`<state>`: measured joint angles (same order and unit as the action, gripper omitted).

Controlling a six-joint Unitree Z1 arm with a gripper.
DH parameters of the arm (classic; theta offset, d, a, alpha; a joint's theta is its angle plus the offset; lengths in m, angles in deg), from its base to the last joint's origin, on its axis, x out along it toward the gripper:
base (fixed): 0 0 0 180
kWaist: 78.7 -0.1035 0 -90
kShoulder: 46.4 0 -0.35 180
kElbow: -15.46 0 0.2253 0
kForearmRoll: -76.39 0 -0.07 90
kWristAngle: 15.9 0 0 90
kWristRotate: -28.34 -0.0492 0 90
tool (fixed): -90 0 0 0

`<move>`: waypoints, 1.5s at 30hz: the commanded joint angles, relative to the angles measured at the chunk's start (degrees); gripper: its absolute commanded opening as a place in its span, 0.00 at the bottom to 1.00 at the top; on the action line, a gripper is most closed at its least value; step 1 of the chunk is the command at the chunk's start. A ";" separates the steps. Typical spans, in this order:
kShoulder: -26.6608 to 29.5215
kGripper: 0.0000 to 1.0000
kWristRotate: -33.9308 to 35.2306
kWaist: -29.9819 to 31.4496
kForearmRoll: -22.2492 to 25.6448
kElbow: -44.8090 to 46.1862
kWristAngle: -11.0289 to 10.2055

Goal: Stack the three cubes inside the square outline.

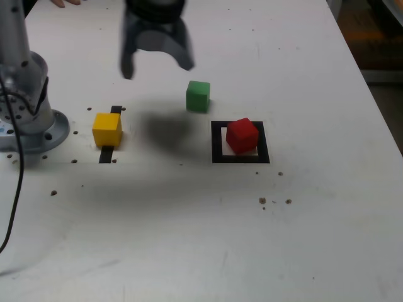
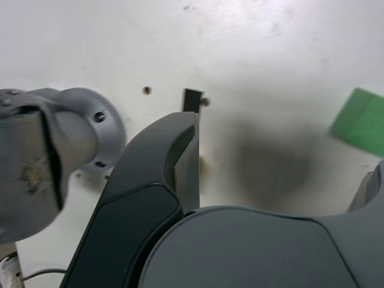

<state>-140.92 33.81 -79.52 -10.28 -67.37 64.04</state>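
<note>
Counted three cubes: one red cube [image 1: 242, 135], one yellow cube [image 1: 107, 129], one green cube [image 1: 198, 96]. Counted one square outline [image 1: 240, 158] of black tape, at the exterior view's right. Counted one black strip, its middle covered by the yellow cube, at the exterior view's left. Counted one arm base [image 1: 28, 119] and one gripper [image 1: 157, 63].

red cube [image 1: 242, 135] inside square outline [image 1: 217, 148], green cube [image 1: 198, 96] and yellow cube [image 1: 107, 129] outside
</note>
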 commanded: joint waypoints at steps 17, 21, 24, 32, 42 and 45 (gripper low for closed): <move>13.25 0.99 5.67 6.42 -11.54 21.89 5.82; 13.61 0.99 5.62 6.76 -15.53 25.24 6.87; 13.54 0.98 5.60 7.01 -18.49 27.30 7.82; 10.79 0.95 5.28 7.15 -28.77 31.89 9.86; 7.88 0.75 5.03 7.15 -31.39 33.48 10.72; 7.89 0.56 5.07 7.15 -30.83 33.49 10.79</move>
<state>-132.94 38.88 -72.52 -41.54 -33.93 74.79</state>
